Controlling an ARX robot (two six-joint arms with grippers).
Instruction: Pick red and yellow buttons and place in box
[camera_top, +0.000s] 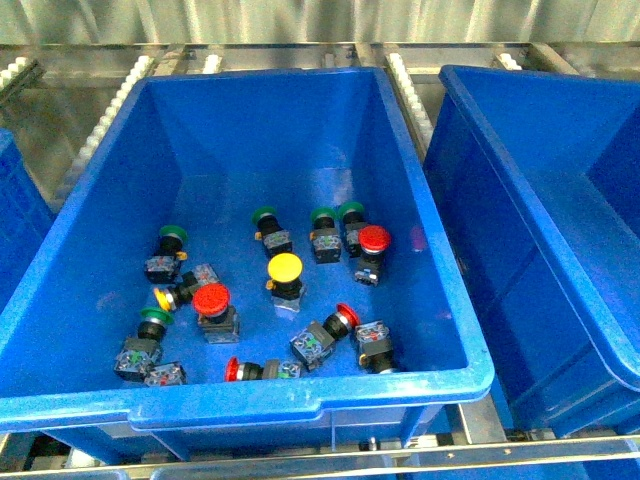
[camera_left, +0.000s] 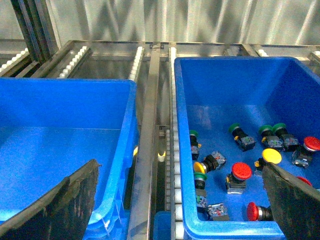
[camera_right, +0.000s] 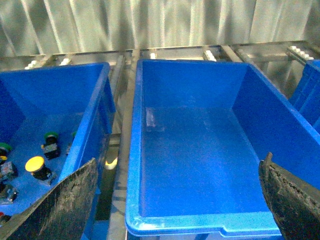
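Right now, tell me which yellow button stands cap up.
The yellow button at the middle of the tote, full round cap showing; the other yellow button, nearer the left wall, lies sideways.

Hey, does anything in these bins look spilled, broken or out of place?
Nothing stands out. Red and yellow buttons lie jumbled with green buttons in the middle tote, some upright, some tipped on their sides. No cracks or spills show.
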